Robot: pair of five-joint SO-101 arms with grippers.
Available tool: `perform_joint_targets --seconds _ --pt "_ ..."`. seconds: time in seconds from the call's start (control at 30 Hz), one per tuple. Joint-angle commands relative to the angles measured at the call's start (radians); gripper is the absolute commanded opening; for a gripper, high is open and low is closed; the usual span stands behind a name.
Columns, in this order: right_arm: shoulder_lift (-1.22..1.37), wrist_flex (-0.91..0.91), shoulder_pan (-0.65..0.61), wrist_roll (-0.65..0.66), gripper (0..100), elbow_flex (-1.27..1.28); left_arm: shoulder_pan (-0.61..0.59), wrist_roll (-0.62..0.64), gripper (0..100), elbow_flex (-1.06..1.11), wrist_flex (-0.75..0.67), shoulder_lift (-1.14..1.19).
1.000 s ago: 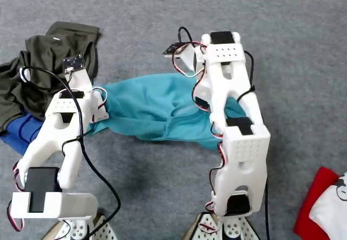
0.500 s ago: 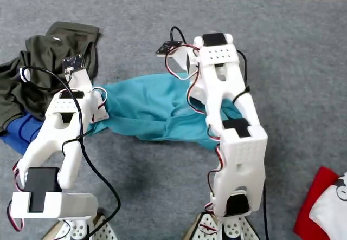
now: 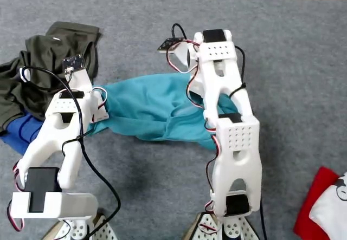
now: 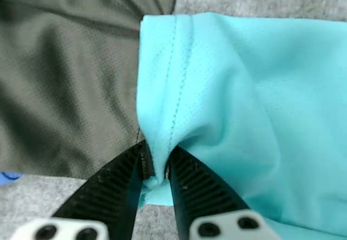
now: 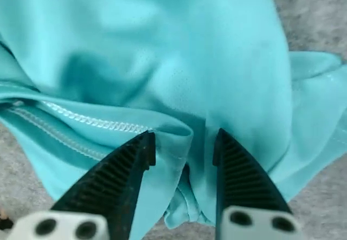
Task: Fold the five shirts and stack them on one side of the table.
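Teal shirt (image 3: pixel 157 107) mid-worktop (image 3: pixel 303 61), readied for folding
Left claw (image 4: pixel 155 169) pinches the shirt's 9 o'clock hem. Right claw (image 5: pixel 181 159) stands parted astride a ridge near 3 o'clock. It should bite that ridge firmly, then both ends lift evenly.

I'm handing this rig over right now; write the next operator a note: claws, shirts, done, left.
Left claw: shut on the edge of the teal shirt, beside the dark green shirt.
Right claw: open, low over the teal shirt's bunched fabric.
Teal shirt lies crumpled between the arms; dark green shirt heaped next to a blue shirt at far left; red cloth and white cloth at near right edge.
Done: no folded stack visible.
Left: fold all, stack.
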Motion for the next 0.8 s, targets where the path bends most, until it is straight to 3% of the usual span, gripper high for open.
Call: perform_joint_targets --seconds 0.0,0.27,0.47,0.77 --pt "-0.007 0.023 0.018 0.012 18.1 -0.056 0.006 -0.006 2 0.000 -0.009 -0.002" --pt "-0.008 0.023 0.019 0.009 16.9 -0.008 0.006 -0.006 2 0.000 -0.009 -0.002" --pt "-0.008 0.023 0.028 0.005 3.3 -0.002 0.006 -0.006 2 0.000 -0.009 -0.002" --pt "-0.007 0.023 0.062 0.011 4.1 -0.004 0.006 -0.006 2 0.000 -0.009 -0.002"
